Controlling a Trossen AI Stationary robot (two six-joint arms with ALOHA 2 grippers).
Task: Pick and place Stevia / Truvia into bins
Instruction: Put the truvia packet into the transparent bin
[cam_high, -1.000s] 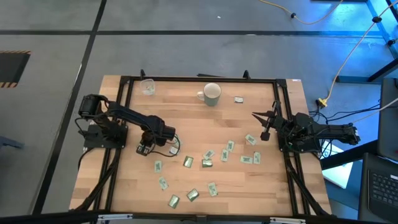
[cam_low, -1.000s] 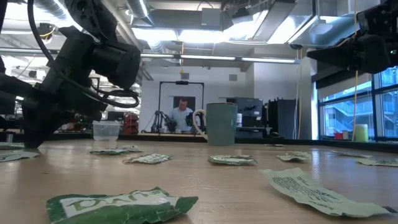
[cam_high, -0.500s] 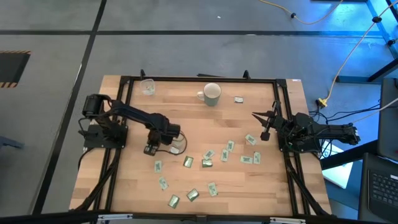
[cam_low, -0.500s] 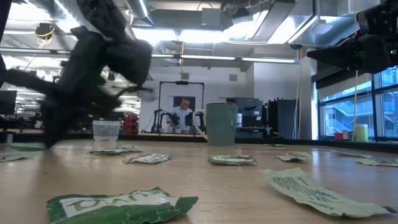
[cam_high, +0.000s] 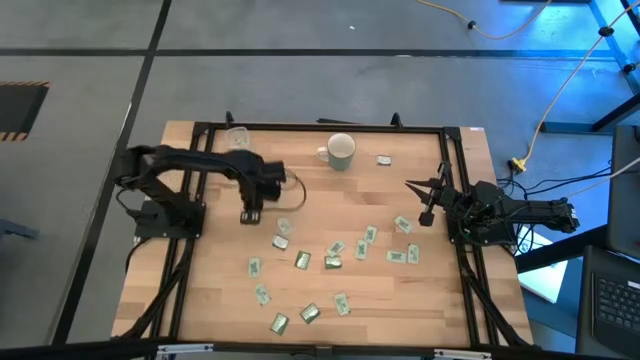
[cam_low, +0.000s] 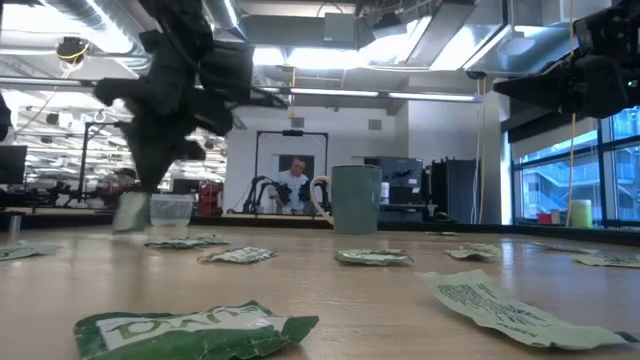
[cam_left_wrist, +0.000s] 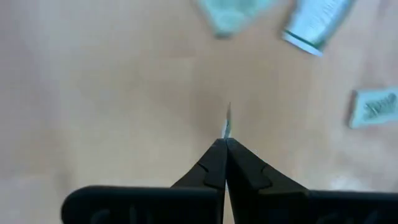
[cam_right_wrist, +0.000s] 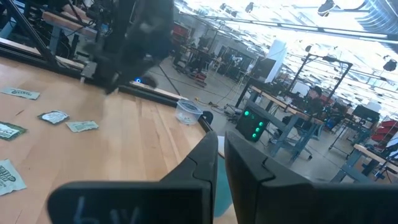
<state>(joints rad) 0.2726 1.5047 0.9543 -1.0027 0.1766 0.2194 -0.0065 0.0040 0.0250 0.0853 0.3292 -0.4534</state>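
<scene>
Sachets (cam_high: 330, 262) scattered below mug (cam_high: 341, 151)

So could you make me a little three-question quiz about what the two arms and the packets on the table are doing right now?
1. True or false: the left gripper is shut on a sachet held edge-on.
2. Which bin does the left gripper stand nearer in the high view? A) the clear cup B) the mug
3. Fill in: the right gripper waits near the table's ____ edge, with nothing in it.

Key: 1 true; 2 A; 3 right.
</scene>
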